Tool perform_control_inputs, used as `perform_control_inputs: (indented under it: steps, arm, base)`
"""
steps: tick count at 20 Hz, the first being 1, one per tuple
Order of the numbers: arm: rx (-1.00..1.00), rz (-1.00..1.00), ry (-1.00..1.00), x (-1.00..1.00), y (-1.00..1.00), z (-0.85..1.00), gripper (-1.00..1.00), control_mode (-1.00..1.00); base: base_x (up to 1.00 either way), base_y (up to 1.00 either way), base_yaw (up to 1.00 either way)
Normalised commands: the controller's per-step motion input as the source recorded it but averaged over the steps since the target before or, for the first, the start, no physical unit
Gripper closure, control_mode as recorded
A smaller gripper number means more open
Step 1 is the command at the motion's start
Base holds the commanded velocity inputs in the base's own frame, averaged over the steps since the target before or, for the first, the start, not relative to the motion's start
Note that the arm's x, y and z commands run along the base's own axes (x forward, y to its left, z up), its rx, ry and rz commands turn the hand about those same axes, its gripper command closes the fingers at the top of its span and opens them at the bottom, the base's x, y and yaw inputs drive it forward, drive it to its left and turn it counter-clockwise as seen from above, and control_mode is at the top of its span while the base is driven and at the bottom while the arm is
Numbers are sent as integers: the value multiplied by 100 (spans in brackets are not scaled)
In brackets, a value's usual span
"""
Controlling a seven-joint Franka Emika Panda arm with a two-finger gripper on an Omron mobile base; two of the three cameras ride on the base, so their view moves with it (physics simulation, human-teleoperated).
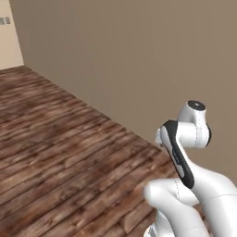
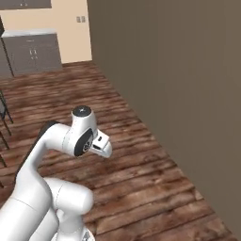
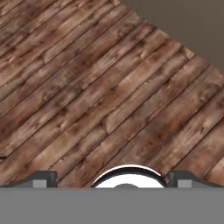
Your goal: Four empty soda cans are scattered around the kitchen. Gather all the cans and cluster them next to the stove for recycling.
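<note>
The soda cans and the stove are out of view. Of the kitchen I see wood-plank floor (image 1: 60, 152) and a plain taupe wall (image 1: 139, 55). In the hand view my gripper (image 3: 113, 178) looks down at bare floor planks (image 3: 87, 87). Its two dark fingertips (image 3: 43, 178) stand far apart at the bottom, so it is open with nothing between them. My arm is folded close over the base, with its elbow (image 2: 82, 134) raised.
The taupe wall (image 2: 179, 94) runs along the right, close to the base. Grey lower cabinets (image 2: 33, 52) under a pale counter stand at the far end against a beige wall. Thin dark legs (image 2: 4, 117) show at the left edge. Floor stretches away to the left.
</note>
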Motion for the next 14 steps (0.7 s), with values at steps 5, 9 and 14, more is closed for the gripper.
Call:
perform_control_inputs:
  steps: [5,9,14]
  arm:
    - [0,0,0,0,0,0,-100,100]
    - [0,0,0,0,0,0,-100,100]
    - [0,0,0,0,0,0,-100,100]
  base:
    - [72,-8,34]
    - [57,0,36]
    - [51,-2,39]
